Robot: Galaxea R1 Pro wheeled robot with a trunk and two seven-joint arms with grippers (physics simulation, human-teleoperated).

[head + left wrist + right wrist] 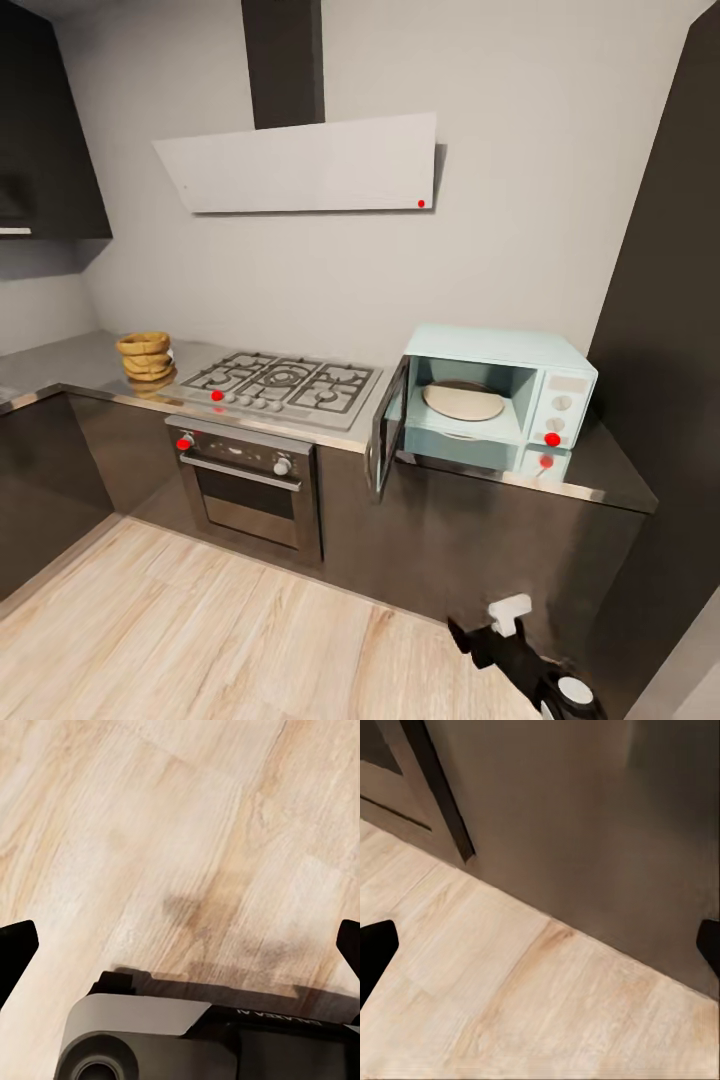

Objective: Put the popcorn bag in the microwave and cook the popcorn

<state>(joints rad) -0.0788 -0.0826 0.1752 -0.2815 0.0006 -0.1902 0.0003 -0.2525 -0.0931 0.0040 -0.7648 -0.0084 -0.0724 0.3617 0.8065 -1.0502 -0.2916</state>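
Observation:
The tan popcorn bag stands crumpled on the steel countertop at the left, beside the gas hob. At the right end of the countertop the pale-blue microwave stands with its dark glass door swung open, and a round pale plate lies inside. My right arm hangs low at the bottom right, far from both. My left gripper is open over the wood floor. My right gripper is open too, facing the floor and a dark cabinet front. Both hold nothing.
A steel-fronted oven with a gas hob sits between bag and microwave, under a white extractor hood. Dark cabinets run along the left corner, and a tall dark panel stands at the right. Light wood floor lies in front.

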